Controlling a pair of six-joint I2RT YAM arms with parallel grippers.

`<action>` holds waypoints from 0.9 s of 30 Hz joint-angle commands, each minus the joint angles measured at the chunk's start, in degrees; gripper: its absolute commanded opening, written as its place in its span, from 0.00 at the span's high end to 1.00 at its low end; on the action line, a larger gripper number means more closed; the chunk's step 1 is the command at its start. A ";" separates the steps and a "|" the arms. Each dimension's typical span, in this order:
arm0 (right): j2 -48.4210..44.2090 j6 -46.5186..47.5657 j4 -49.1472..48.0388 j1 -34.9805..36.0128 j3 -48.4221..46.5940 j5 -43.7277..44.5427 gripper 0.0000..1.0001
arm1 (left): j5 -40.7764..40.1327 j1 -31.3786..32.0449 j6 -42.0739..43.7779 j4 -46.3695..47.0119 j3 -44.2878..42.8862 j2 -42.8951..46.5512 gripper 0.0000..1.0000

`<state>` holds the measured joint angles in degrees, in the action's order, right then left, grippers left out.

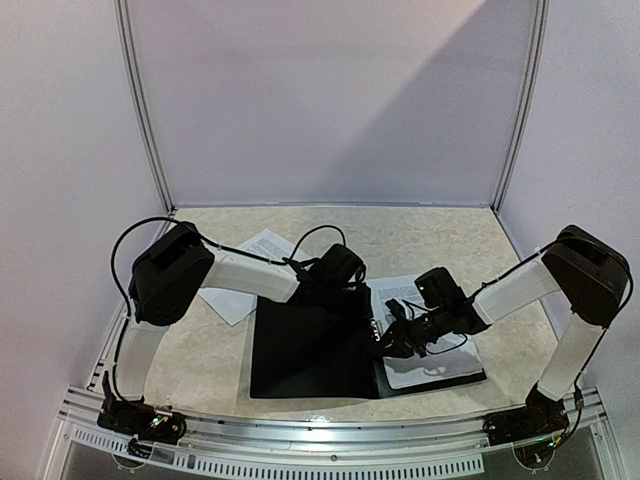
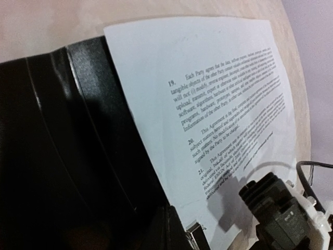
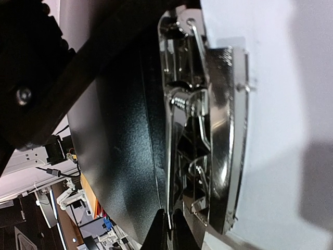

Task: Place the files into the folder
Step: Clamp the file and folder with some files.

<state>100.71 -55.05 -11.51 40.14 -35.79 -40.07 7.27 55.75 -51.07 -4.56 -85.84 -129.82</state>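
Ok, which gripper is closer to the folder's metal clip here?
Right. The right gripper sits right at the metal clip, by the spine of the folder. The left gripper is also by the clip, at its far end.

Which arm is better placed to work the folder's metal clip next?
Right. Its shut claw sits at the clip beside the paper; the left arm reaches over the folder to the clip's far end.

The folder (image 1: 300, 350) is seen as smooth, glossy black; its clip (image 3: 229, 104) as polished metal (mirror-bright); the files (image 2: 197, 62) as matt paper.
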 commanded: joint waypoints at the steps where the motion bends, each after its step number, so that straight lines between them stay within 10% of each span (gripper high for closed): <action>1: 5.52 3.96 20.37 1.04 0.09 6.74 0.96 | 1.07 0.12 -0.22 -7.06 4.19 -3.43 1.00; 27: -0.25 0.51 17.59 -0.09 -2.94 0.03 0.95 | 2.27 -0.99 1.03 -5.29 5.95 -3.62 1.00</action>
<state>99.66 -53.12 -2.79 40.34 -38.22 -41.15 11.44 55.09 -50.81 0.40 -82.98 -129.51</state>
